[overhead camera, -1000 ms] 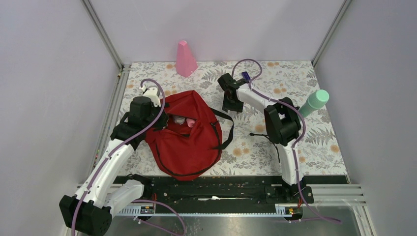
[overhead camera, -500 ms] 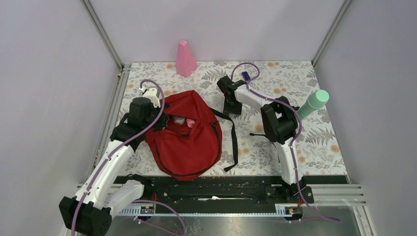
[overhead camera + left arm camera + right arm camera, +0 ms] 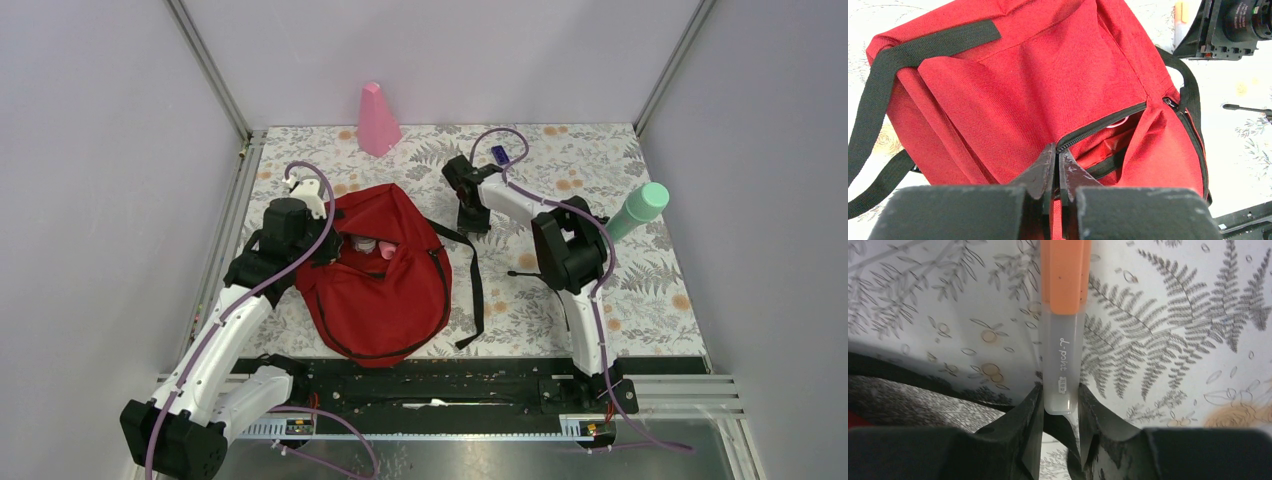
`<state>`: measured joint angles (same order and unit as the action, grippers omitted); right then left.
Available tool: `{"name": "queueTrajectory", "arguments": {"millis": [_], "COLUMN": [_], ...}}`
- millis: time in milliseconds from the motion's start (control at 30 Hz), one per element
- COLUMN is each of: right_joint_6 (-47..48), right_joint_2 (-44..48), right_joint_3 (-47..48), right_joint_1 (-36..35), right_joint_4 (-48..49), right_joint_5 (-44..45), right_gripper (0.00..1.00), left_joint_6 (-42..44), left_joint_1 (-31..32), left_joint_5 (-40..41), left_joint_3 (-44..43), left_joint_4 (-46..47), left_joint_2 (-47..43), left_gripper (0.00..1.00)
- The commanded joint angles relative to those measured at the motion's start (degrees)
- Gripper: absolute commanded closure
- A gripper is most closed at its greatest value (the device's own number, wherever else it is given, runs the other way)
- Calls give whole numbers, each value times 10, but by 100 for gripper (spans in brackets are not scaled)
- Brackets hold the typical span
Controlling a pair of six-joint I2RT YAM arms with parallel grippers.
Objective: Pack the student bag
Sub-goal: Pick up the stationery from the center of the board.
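Observation:
The student bag [image 3: 385, 290] lies dark red and unzipped on the table's left half, with small pink and white items [image 3: 375, 245] showing in its mouth. My left gripper [image 3: 325, 245] is at the bag's left rim. In the left wrist view it [image 3: 1058, 155] is shut on the zipper edge of the bag [image 3: 1048, 85]. My right gripper [image 3: 473, 222] points down at the table just right of the bag. In the right wrist view its jaws [image 3: 1060, 400] press both sides of a marker [image 3: 1064, 340] with a translucent body and an orange cap, lying on the cloth.
A pink cone-shaped bottle [image 3: 377, 120] stands at the back. A green-capped bottle [image 3: 640, 208] stands at the right edge. A thin, bent black thing [image 3: 525, 273] lies beside the right arm. The bag's black strap [image 3: 475, 290] trails toward the near rail.
The right gripper's jaws have narrowed onto the marker, and the arm shifted slightly. The bag's black strap uncurled and now stretches toward the near edge. The left arm has not moved.

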<state>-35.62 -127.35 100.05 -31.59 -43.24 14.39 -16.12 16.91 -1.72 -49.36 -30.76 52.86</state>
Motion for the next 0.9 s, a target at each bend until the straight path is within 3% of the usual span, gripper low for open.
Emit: {"name": "queueTrajectory", "arguments": {"millis": [0,200,467,867], "right_joint_6": [9,13,-4,-11], "right_joint_2": [59,134,198,180], "right_joint_3": [-43,-154,-267,-292], "right_joint_1": [1,-4,-64,-71], "right_joint_4": [-18,-19,-1,43], "right_joint_5": [0,-10,17,7], "right_gripper": [86,86,85,65], "left_joint_6": [-5,-5,-8,-8], "left_joint_1": [-5,-5,-5,-5], "left_joint_5": [10,9,1,1], "left_joint_3": [-9,-9,-8,-7], "left_joint_4": [54,54,56,57], "left_joint_2": [-24,-20,-15,-12], "left_gripper": [100,100,100,100]}}
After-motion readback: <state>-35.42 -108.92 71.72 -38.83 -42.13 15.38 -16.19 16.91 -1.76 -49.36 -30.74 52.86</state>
